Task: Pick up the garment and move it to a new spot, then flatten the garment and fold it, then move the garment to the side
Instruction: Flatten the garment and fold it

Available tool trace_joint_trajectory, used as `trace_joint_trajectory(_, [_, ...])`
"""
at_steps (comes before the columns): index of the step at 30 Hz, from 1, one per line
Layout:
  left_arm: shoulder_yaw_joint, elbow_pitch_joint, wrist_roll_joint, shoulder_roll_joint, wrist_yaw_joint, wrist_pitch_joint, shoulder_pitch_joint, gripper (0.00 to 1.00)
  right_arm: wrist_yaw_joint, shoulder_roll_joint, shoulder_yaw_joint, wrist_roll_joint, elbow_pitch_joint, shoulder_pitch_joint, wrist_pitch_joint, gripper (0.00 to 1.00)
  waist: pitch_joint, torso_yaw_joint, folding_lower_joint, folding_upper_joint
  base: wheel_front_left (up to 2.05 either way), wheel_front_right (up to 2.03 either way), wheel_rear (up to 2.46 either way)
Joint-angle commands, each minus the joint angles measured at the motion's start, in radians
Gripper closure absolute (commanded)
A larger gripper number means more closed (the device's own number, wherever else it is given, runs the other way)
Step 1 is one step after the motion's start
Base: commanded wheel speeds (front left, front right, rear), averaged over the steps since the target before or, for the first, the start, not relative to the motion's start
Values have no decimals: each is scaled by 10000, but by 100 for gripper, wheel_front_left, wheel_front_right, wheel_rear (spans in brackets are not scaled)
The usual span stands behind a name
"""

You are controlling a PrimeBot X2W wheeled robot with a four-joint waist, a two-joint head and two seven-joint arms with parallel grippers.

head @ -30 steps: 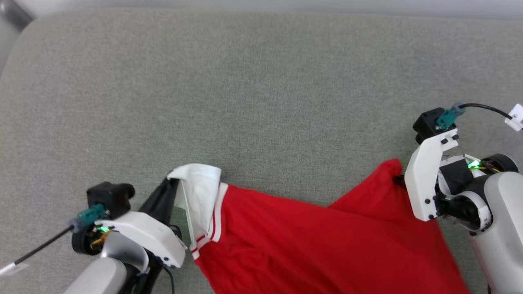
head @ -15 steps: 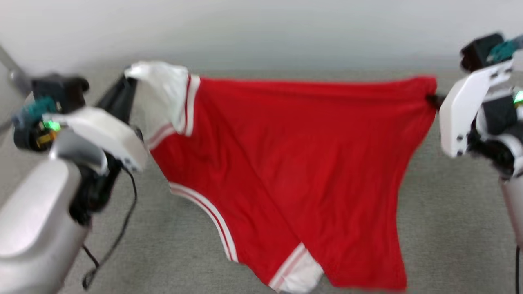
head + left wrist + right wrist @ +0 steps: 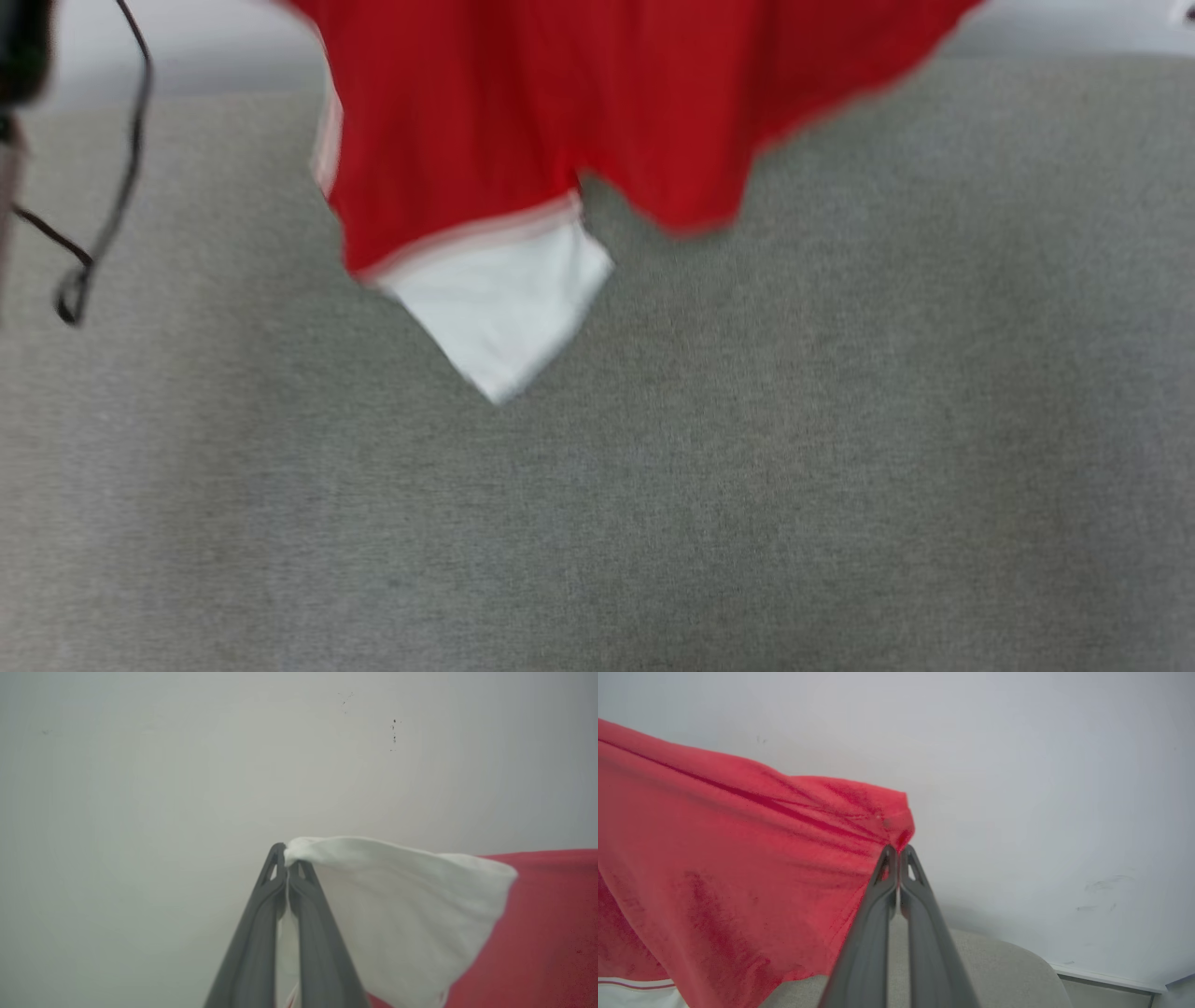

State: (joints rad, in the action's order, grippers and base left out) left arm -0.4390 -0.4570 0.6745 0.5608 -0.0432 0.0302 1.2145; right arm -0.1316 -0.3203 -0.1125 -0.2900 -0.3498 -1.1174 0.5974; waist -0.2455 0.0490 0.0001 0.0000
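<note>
Red garment (image 3: 523, 112) hangs stretched between my two pincers, over the grey fabric table (image 3: 747, 467). My left pincer (image 3: 286, 858) is pressed together on the tip of a white sleeve (image 3: 397, 905), and the cloth spills off to its right. My right pincer (image 3: 898, 856) pinches a red corner, with the body draping to its left and below. Lowest part is the second white sleeve (image 3: 499, 299), dangling under both pincers. Can't tell if it touches the table. Pale wall (image 3: 1041, 765) sits beyond my fingertips.
</note>
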Motion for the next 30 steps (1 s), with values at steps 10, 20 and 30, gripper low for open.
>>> trace_joint_trajectory(10, [511, -1171, -561, 401, 359, -808, 3736, 100, 19, 667, 755, 1025, -353, -3031, -2036, 100, -3207, 533, -1, 0, 0, 0, 0])
trace_joint_trajectory(20, [631, -2191, -447, 265, 716, -1246, 4937, 100, 19, 737, 393, 1198, -1612, -4646, -3561, 100, -4777, 497, -1, 0, 0, 0, 0])
trace_joint_trajectory(30, [698, -3569, 125, -176, 1232, -1876, 4137, 100, 19, 594, -796, 750, -3125, -4547, -4225, 100, -4814, 251, -1, 0, 0, 0, 0])
